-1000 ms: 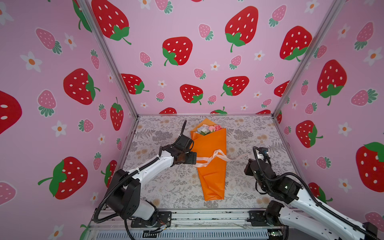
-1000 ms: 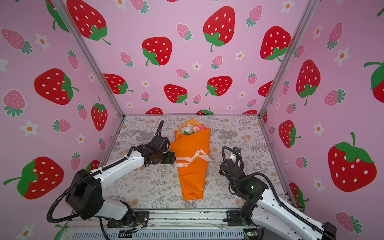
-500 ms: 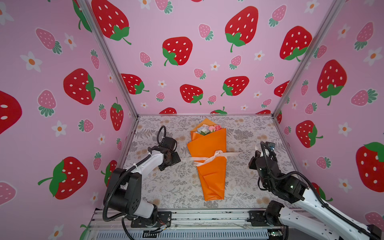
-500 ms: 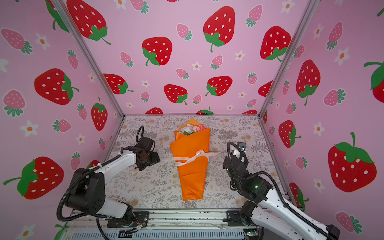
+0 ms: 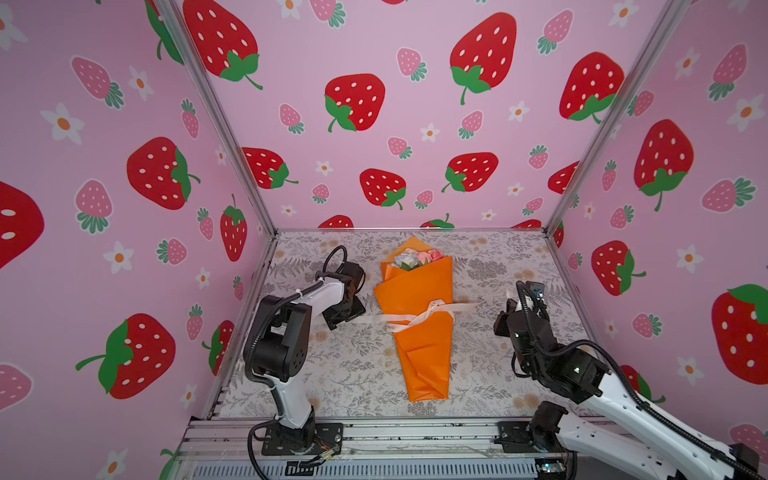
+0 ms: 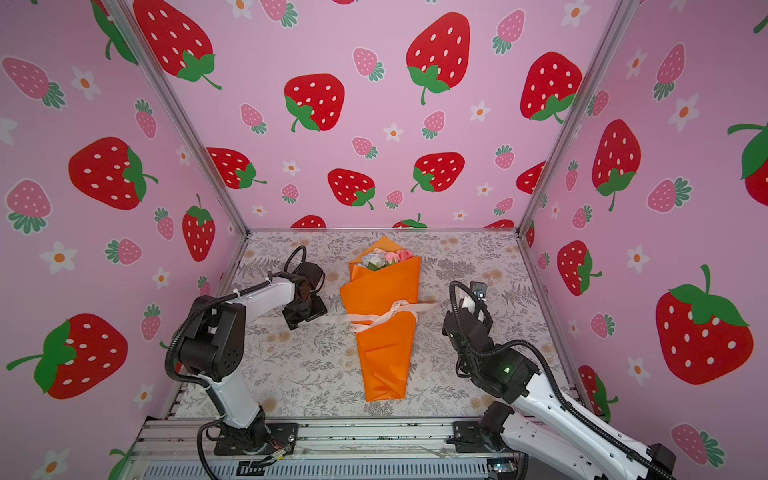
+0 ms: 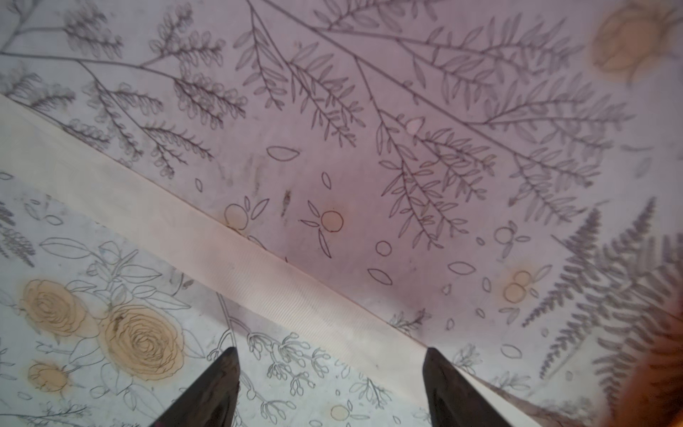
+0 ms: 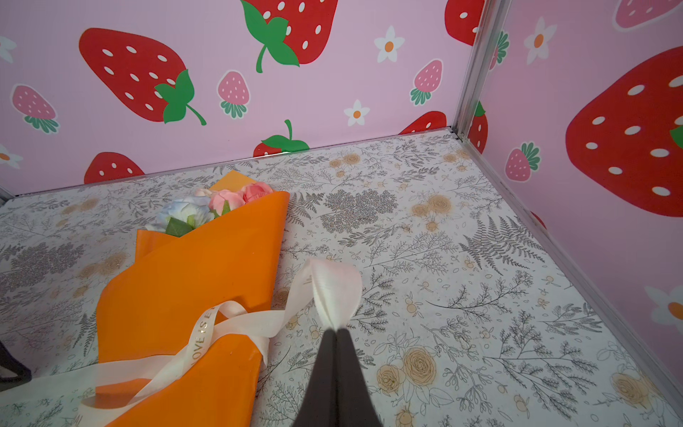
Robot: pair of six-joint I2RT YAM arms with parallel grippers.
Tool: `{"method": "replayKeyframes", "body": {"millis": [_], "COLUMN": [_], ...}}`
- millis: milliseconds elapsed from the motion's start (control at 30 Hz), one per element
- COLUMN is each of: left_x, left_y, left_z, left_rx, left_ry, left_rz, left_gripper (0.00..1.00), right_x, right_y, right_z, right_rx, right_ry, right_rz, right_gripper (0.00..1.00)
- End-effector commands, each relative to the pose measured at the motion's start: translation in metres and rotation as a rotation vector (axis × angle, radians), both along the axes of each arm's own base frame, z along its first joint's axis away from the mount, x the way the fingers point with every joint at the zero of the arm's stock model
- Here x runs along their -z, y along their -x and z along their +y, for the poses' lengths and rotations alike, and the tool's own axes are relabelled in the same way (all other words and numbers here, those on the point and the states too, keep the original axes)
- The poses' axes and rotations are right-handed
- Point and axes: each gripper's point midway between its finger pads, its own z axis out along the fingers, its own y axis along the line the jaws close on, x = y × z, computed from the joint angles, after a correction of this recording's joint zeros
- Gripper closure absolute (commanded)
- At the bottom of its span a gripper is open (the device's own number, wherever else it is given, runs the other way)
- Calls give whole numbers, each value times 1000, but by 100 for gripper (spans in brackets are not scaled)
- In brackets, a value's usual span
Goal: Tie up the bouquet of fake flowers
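Note:
The bouquet of fake flowers (image 5: 415, 286) (image 6: 380, 282) lies on the floor's middle in orange paper, white and pink roses (image 8: 221, 201) at its far end. A cream ribbon (image 5: 419, 318) (image 6: 380, 318) is crossed around its waist. My left gripper (image 5: 345, 318) (image 6: 303, 318) hangs open just over the ribbon's left tail (image 7: 221, 251), which runs flat on the floor between the two fingers (image 7: 218, 392); its midpoint is (image 7: 330, 369). My right gripper (image 8: 335, 331) (image 5: 510, 309) is shut on the ribbon's folded right end (image 8: 334, 292), to the right of the bouquet (image 8: 192, 277).
Pink strawberry-print walls (image 5: 395, 124) close the cell on three sides, with metal corner posts (image 5: 582, 166). The floor (image 5: 353, 374) is a floral-print sheet. Both arm bases sit on the metal rail (image 5: 415, 436) at the front.
My left gripper drew back from the bouquet's left edge and now sits over the ribbon's left tail, its fingers a little closer together. The right gripper lifted the ribbon's right end a little higher.

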Motion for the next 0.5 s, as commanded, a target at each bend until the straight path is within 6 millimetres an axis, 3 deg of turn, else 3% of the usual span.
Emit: {"method": "replayKeyframes", "body": {"millis": [0, 300, 467], "left_x": [-4, 18, 28], "left_y": [-6, -6, 2], "left_z": [0, -4, -2], "left_rx": [-37, -35, -46], "left_ry": [-18, -5, -15], "left_rz": [-5, 30, 66], "left_gripper": [22, 29, 44], "right_x": [-4, -1, 0], "right_y": [-1, -1, -1], "right_z": [-4, -7, -7], "right_rx": [10, 20, 21], "right_ry": [3, 5, 8], "right_rz": [-15, -14, -11], "right_gripper": [100, 100, 100]}}
